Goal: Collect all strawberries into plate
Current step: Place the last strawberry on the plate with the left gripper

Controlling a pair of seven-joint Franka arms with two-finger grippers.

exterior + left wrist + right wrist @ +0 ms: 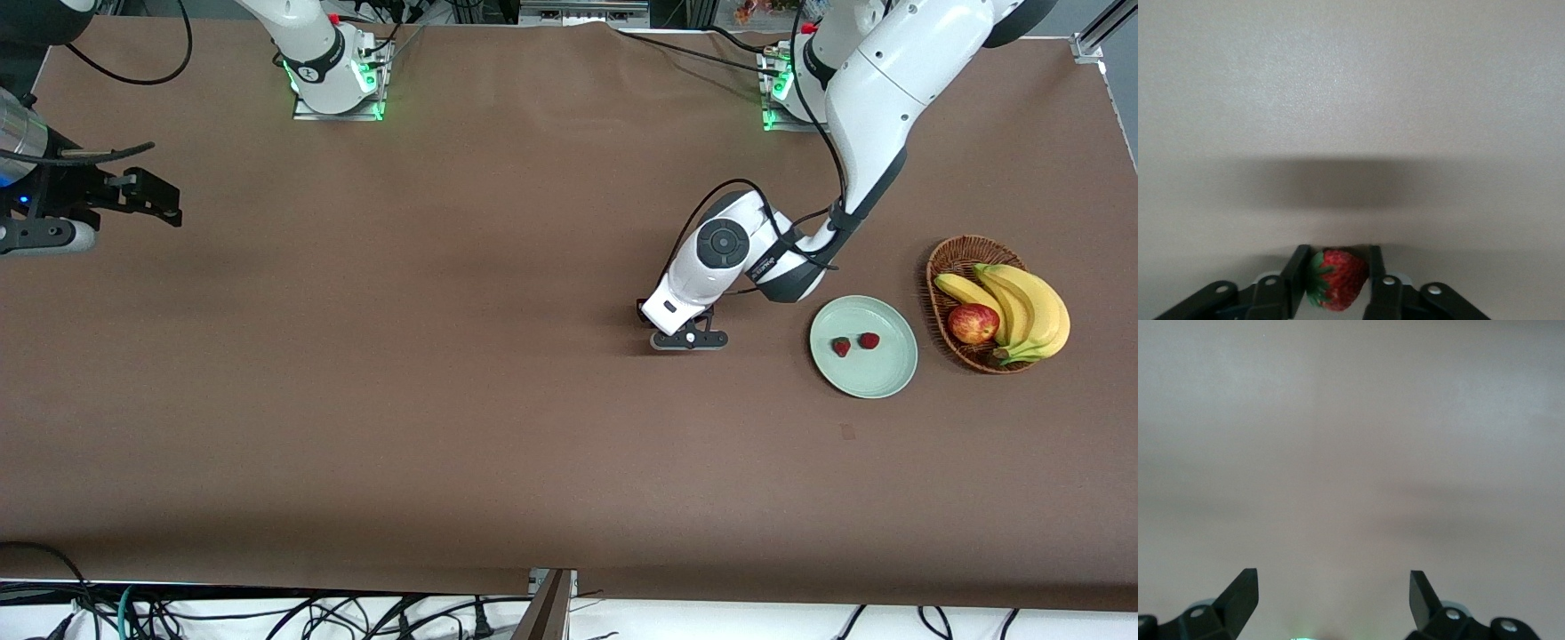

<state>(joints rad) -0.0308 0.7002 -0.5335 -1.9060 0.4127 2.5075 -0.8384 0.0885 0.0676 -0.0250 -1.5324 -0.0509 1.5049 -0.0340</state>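
Note:
The pale green plate (878, 379) lies beside the basket and holds two strawberries (841, 347) (869, 340). My left gripper (689, 340) is down at the table a short way from the plate, toward the right arm's end. In the left wrist view its fingers (1295, 275) press on both sides of a third strawberry (1341, 280), red with a green cap; the gripper (1338, 257) is shut on it. The hand hides this berry in the front view. My right gripper (151, 200) waits open at its own end of the table, with nothing in it (1333, 583).
A brown wicker basket (953, 256) at the left arm's end holds bananas (1027, 307) and a red apple (973, 324). A brown cloth (444, 356) covers the table.

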